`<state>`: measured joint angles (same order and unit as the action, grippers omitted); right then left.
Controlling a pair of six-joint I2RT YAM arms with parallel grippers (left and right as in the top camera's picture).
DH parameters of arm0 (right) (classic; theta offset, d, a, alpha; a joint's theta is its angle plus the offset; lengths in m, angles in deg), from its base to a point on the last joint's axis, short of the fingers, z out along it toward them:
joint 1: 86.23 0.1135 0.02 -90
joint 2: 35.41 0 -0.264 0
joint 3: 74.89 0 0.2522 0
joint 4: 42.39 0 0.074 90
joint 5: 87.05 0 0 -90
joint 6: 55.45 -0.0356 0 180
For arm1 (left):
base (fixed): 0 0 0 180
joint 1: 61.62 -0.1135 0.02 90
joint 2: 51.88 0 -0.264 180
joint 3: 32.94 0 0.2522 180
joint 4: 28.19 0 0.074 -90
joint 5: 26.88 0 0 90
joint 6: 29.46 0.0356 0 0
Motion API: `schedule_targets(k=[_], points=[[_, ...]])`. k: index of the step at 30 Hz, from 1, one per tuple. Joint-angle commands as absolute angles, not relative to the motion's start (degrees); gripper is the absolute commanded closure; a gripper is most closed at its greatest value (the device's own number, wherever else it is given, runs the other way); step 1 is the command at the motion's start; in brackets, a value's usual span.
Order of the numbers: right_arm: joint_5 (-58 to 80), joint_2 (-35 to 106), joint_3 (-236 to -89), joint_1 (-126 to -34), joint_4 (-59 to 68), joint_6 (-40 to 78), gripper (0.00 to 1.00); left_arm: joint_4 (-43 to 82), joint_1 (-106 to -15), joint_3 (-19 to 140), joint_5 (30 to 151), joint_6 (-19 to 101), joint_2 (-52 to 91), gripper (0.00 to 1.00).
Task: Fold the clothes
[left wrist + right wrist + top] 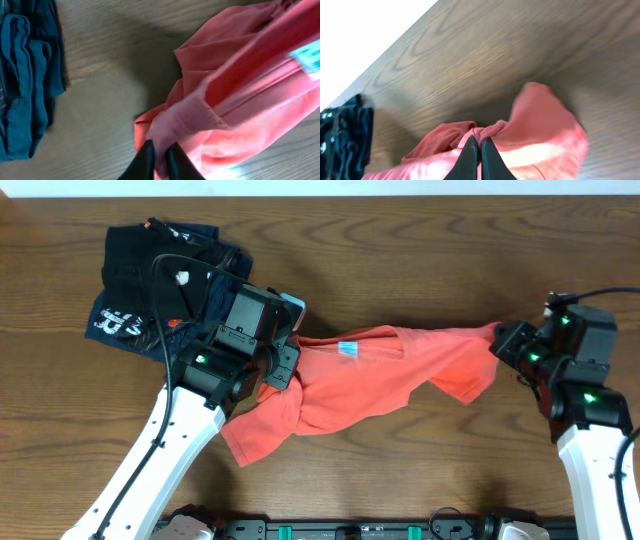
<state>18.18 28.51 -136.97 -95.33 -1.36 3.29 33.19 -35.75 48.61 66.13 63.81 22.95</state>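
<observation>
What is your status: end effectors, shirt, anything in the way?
Left end effector shut on the T-shirt edge. Right end effector shut on its other end. T-shirt stretched between them, not folded. Dark folded garments nearby, apart from it.

A table (400, 250) of dark brown wood is seen filling nearly the whole overhead view. Its top is marked by long, wavy grain running along its length, with darker streaks and looping figures in the boards. Along the far edge a narrow pale strip (420, 185) is shown beyond the wood; whether it is wall or floor cannot be told. In the right wrist view 1 edge of the table is cut diagonally, and a plain white, overexposed area (365, 35) is seen past it. The wood is lit from above: soft, blurred shadows are cast on it, and a dull sheen is caught along the grain.
</observation>
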Motion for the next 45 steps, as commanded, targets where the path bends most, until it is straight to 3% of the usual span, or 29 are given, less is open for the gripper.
schedule_targets(k=[1,3,5,11,16,28,45], points=[[15.6,28.5,-137.4,-96.8,-0.8,4.8,0.99,33.3,-36.2,48.4,65.7,63.2,22.1,0.62],[14.0,28.4,-137.4,-97.5,-0.2,4.8,0.99,33.9,-36.2,48.4,65.7,63.2,22.1,0.47],[11.4,28.4,-137.4,-98.6,0.4,4.7,0.99,34.9,-36.2,48.4,65.7,63.2,22.1,0.25],[10.3,28.4,-137.4,-102.7,1.6,4.4,0.99,37.9,-36.2,48.4,67.1,61.9,22.3,0.21],[10.9,28.4,-137.4,-102.9,2.2,4.4,0.99,38.5,-36.1,47.2,74.1,62.0,25.0,0.23],[10.9,28.4,-137.4,-102.8,2.7,4.4,0.99,28.6,-36.1,42.9,84.6,70.5,39.8,0.41],[10.9,28.4,-137.4,-102.8,3.6,4.4,0.99,23.2,-36.1,42.9,95.0,75.5,47.9,0.45]])
